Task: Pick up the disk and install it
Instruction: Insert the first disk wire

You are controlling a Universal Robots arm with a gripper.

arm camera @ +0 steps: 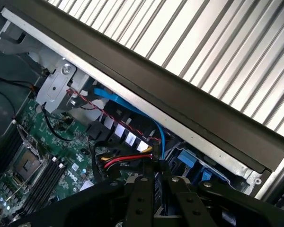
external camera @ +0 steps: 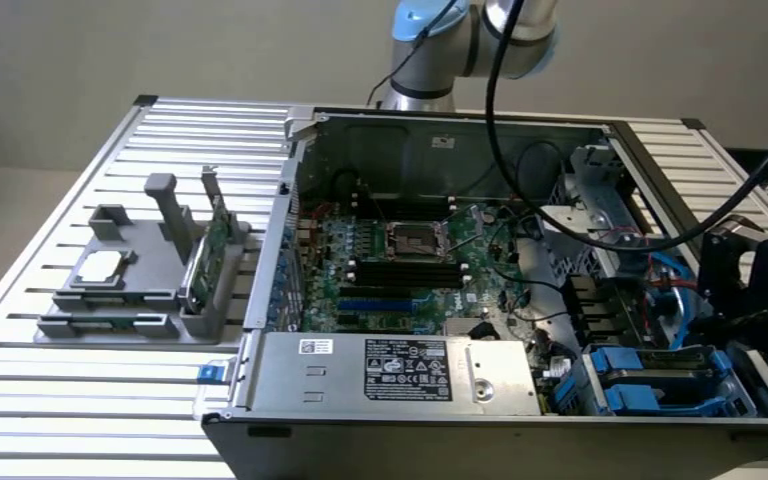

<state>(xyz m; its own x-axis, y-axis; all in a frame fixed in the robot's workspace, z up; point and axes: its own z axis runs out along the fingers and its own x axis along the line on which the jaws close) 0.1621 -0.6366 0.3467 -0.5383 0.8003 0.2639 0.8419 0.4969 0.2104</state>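
Note:
My black gripper [external camera: 755, 292] hangs over the open computer case's right wall, as the exterior view shows it, just above the drive bay. In the wrist view its fingers [arm camera: 144, 198] stand close together, closed on the end of a cable with red, yellow and black wires. The disk's blue carrier bracket [external camera: 664, 385] lies in the drive bay at the case's front right corner. Blue parts of it [arm camera: 187, 158] also show just beyond the fingertips. I cannot make out the disk's metal face or label.
The case's motherboard [external camera: 398, 260], power supply [external camera: 404, 370] and loose cables, among them a blue cable [arm camera: 128, 106], lie close by. A grey fixture [external camera: 131, 290] on the slatted table holds a silver chip [external camera: 101, 266] and an upright green card [external camera: 204, 265].

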